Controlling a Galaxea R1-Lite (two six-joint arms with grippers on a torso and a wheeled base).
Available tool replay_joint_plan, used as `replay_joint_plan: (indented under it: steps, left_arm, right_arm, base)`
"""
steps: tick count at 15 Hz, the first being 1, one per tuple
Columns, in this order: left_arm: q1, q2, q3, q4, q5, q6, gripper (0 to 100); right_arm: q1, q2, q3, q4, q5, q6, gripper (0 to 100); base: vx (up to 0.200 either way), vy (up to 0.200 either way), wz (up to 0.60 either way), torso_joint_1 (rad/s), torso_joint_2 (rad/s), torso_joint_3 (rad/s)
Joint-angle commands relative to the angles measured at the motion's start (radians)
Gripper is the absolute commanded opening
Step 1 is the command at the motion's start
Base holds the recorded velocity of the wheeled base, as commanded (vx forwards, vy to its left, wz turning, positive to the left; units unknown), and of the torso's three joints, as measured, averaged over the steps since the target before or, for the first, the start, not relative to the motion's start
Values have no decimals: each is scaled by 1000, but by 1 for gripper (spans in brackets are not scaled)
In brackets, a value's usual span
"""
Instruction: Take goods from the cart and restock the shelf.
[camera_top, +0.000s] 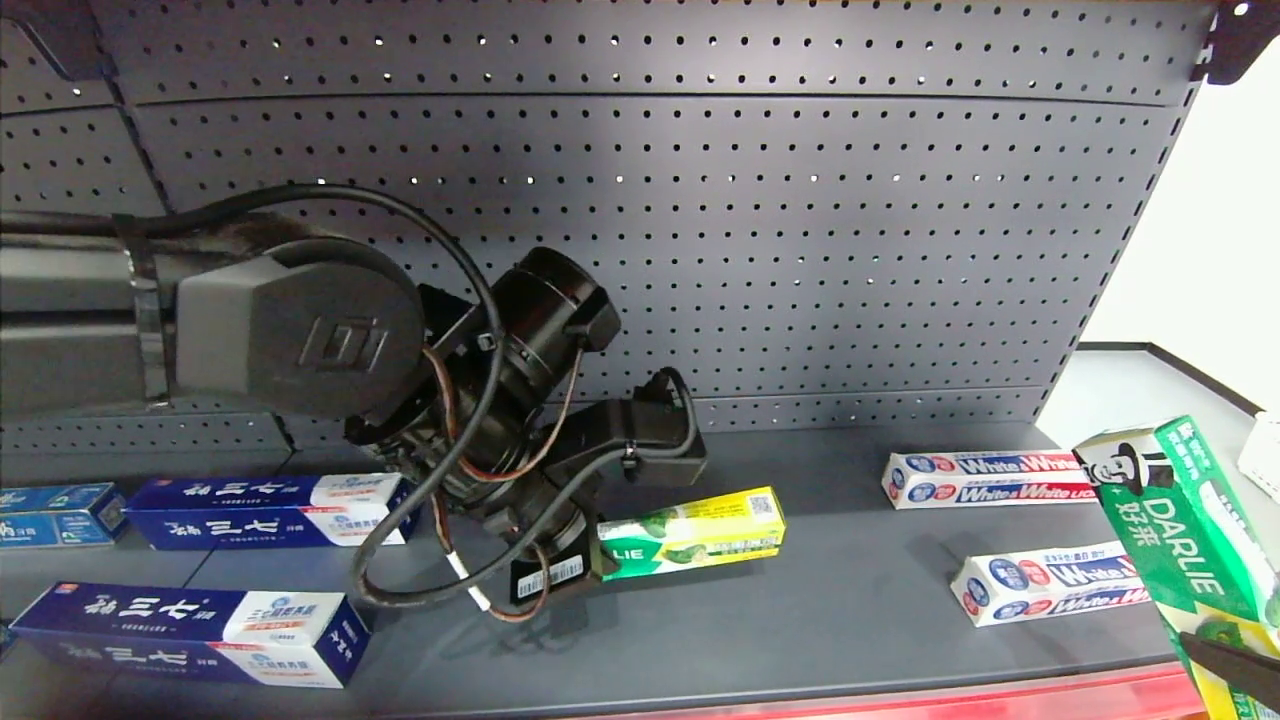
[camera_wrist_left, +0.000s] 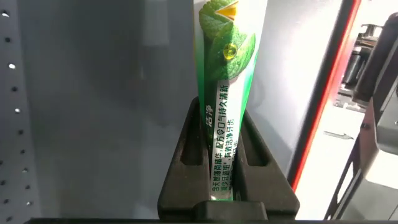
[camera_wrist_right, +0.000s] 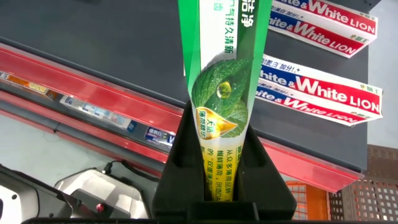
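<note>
Left gripper (camera_wrist_left: 221, 112) pinches one end of a green toothpaste box (camera_top: 690, 530) just above the shelf (camera_top: 850, 600). Right gripper (camera_wrist_right: 224, 118) pinches a second box (camera_top: 1190, 540) over its front edge. The cartons are likely light, stiff and crushable, best gripped gently near one end.

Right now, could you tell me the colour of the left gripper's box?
The box is green and yellow, clearest in head view.

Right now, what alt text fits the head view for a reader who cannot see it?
The left end effector grips a green-and-yellow toothpaste box, held flat at the middle of a grey shelf. Blue boxes lie to its left, white boxes to its right, and the right end effector holds a green box at far right.
</note>
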Motion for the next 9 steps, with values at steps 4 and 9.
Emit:
replay_joint_plan:
  steps: [4,9]
  left_arm:
    - [-16,-64,100,-7,0,9,0]
    - [-16,-64,103,-1,-3,49,0]
  right_arm:
    - [-1,-14,1,4,0,0,0]
    - [-1,-16,-2,3,-2,-1,0]
  base:
    - [0,0,0,0,0,0]
    - [0,0,0,0,0,0]
